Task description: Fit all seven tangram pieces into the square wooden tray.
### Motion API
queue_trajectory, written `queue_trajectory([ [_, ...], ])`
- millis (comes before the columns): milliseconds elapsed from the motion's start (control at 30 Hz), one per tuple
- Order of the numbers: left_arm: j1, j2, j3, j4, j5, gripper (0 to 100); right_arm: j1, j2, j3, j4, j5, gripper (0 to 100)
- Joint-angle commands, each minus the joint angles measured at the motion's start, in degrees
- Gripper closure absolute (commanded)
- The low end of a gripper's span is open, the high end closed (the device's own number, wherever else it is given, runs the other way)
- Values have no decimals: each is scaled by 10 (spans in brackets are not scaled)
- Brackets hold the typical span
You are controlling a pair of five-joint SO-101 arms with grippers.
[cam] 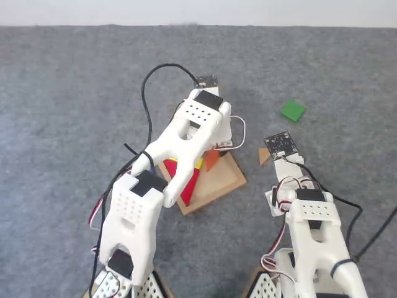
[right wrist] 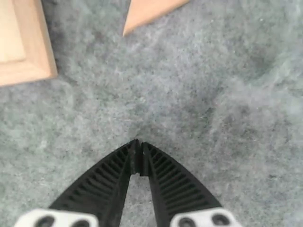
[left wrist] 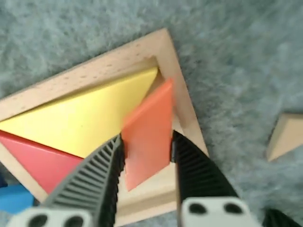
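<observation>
left gripper [left wrist: 147, 142]: opening around the orange piece [left wrist: 149, 127], one ribbed finger [left wrist: 102, 175] at each side face, piece tilted over the square wooden tray [left wrist: 182, 97]. The piece's far end sits past the fingertips at the tray's inner corner, right beside the tip of the yellow triangle [left wrist: 80, 118]. Can't tell if it touches the tray floor there, the edge is blurred. yellow triangle lies flat in the tray, beside the gripper, long side along the far rim. red triangle [left wrist: 35, 161] lies flat, edge to edge with the yellow, back toward the wrist from it. blue piece [left wrist: 12, 201] is just beyond the red, further back toward the wrist; can't tell if it's inside the tray. Bare tray floor shows under the fingers. right gripper [right wrist: 137, 146]: fully closed, tips touching, nothing between them, over bare grey mat [right wrist: 227, 94]. The tray's outer corner is ahead of its tips, off toward the left gripper's side, apart from the fingers. plain wooden triangle [right wrist: 149, 10] lies on the mat ahead of the tips, outside the tray, near that corner but not touching it. From above it sits just beside the tip of the right arm [cam: 313, 217], on the tray side. green square [cam: 292, 110] is on the mat further out beyond the right gripper, well apart from the tray and both grippers.
</observation>
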Motion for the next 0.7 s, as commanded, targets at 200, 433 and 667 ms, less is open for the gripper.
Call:
queue_trajectory([
  [200, -1, -6, -26, -5, 8, 754, -5, -20, -1, -8, 4, 992],
  [433, -14, -11, -58, -6, -4, 754, -5, -20, -1, -8, 4, 992],
  [667, -34, -32, -211, 107, -189, 829, -5, -20, -1, -8, 4, 992],
])
